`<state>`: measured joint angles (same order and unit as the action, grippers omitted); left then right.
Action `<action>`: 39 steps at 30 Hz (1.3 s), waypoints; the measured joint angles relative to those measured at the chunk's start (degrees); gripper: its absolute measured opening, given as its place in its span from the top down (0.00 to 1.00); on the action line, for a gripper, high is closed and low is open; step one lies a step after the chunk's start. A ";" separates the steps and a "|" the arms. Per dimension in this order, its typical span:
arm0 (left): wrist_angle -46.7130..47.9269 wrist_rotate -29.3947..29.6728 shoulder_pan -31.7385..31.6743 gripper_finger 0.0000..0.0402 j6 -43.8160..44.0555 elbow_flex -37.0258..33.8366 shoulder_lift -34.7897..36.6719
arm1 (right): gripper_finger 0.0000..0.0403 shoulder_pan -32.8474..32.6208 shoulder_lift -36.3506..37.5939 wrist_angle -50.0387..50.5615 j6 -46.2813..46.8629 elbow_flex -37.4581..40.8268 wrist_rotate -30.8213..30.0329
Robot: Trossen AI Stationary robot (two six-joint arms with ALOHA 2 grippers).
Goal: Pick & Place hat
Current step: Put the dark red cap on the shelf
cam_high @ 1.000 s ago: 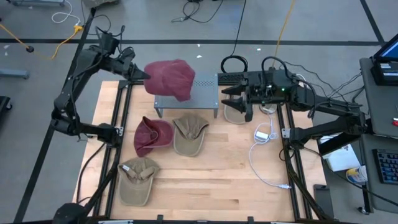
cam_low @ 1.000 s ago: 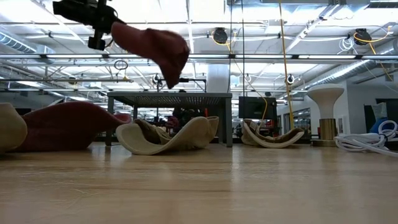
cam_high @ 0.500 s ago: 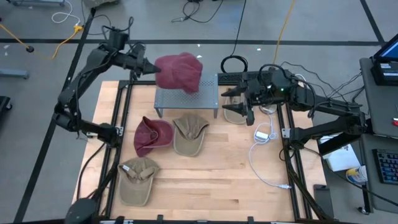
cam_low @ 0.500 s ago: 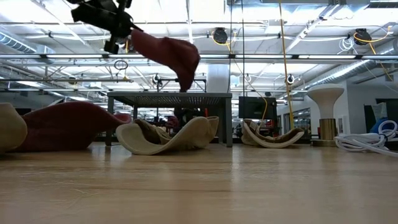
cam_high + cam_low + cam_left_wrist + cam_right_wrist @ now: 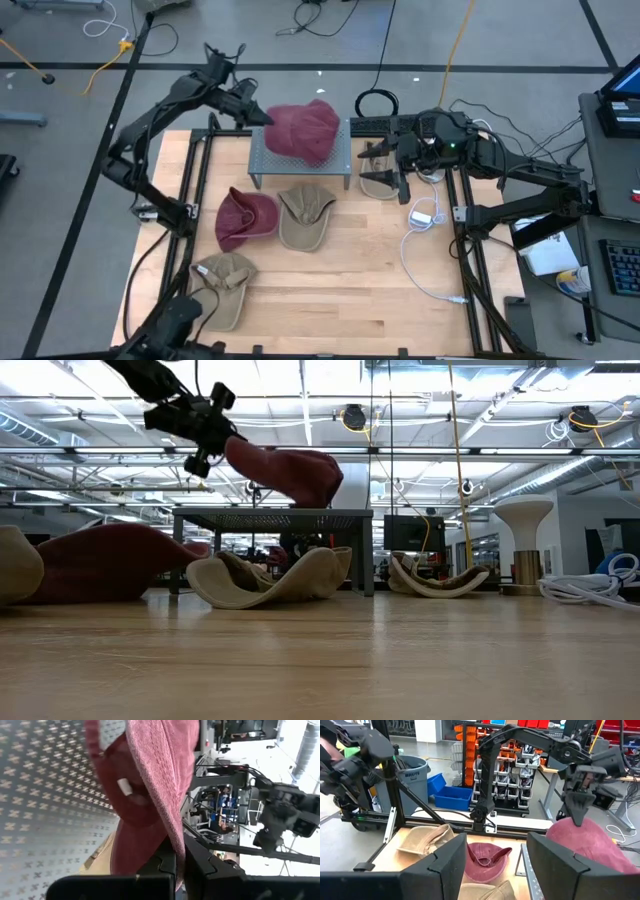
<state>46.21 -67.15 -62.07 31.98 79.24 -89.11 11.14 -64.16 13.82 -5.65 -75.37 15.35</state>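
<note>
The left gripper (image 5: 179, 851) has its two dark fingers (image 5: 162, 862) pressed together on the edge of a dark red hat (image 5: 150, 780) — the fabric runs between them. A small white tag (image 5: 124, 786) shows inside the hat. Beside it lies a perforated metal shelf (image 5: 45, 805); a tan hat (image 5: 97, 860) peeks past its edge.

Evenly and brightly lit from overhead, with soft, faint shadows under the hats on the table (image 5: 330, 290). Strong glare from ceiling strip lights (image 5: 300, 380) across the low view. Blurred nearest tabletop there. Overexposed white background beyond the left wrist's red cap (image 5: 150, 780).
</note>
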 joint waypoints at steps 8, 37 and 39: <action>1.07 1.91 -0.87 0.98 -0.58 0.00 -4.39 | 0.50 0.00 0.00 1.22 0.00 0.00 0.00; 15.90 23.13 -2.56 0.55 3.22 0.00 -4.29 | 0.50 0.00 0.00 1.25 0.46 0.00 -0.01; 16.61 26.09 -2.42 0.53 3.67 0.00 -3.87 | 0.50 0.00 0.00 1.25 0.45 0.00 0.00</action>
<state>62.82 -41.06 -64.49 35.65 79.24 -92.98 11.14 -64.16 15.07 -5.20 -75.37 15.35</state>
